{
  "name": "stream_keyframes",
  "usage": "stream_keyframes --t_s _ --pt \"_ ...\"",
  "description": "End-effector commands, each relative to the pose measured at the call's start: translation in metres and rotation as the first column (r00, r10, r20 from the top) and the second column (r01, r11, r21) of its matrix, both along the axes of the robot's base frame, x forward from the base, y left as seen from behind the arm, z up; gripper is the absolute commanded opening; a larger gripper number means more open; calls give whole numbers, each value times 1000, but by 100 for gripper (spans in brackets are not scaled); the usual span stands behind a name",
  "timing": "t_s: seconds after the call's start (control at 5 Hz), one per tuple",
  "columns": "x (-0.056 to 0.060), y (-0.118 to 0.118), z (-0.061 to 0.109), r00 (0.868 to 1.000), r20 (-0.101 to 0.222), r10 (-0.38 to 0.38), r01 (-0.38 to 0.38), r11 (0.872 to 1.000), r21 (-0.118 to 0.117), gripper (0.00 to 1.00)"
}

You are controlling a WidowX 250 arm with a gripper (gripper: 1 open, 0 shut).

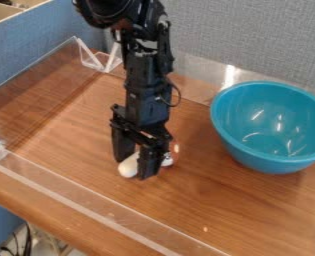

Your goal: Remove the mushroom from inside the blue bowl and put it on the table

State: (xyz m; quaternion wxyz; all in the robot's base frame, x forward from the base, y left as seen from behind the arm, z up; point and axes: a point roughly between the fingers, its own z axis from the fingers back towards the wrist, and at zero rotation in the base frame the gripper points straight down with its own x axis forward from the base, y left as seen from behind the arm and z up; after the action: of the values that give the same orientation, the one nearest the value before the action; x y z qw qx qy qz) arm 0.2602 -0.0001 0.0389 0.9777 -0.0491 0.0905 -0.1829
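In the camera view, the mushroom is being seen on the table, outside the blue bowl, which is being kept at two o'clock from the pincer. The fingers are being held apart; the stem is being shown toward eight o'clock, the partly hidden cap toward two. Whether contact is being made cannot be told.

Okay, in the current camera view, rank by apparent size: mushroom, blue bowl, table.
1. Table, largest, though cut off by the frame.
2. Blue bowl.
3. Mushroom, smallest, partly hidden by the gripper.
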Motion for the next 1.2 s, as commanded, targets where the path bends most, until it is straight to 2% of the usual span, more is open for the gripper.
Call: stream_keyframes --t_s 0.0,0.2,0.4,1.0 --pt "5 4 21 996 87 9 -9 1000 -2 0" --pt "4 5 29 994 107 18 -18 1000 -4 100" --pt "3 6 34 992 121 27 -26 1000 -4 100" --pt "8 6 14 994 105 36 -37 999 7 100"
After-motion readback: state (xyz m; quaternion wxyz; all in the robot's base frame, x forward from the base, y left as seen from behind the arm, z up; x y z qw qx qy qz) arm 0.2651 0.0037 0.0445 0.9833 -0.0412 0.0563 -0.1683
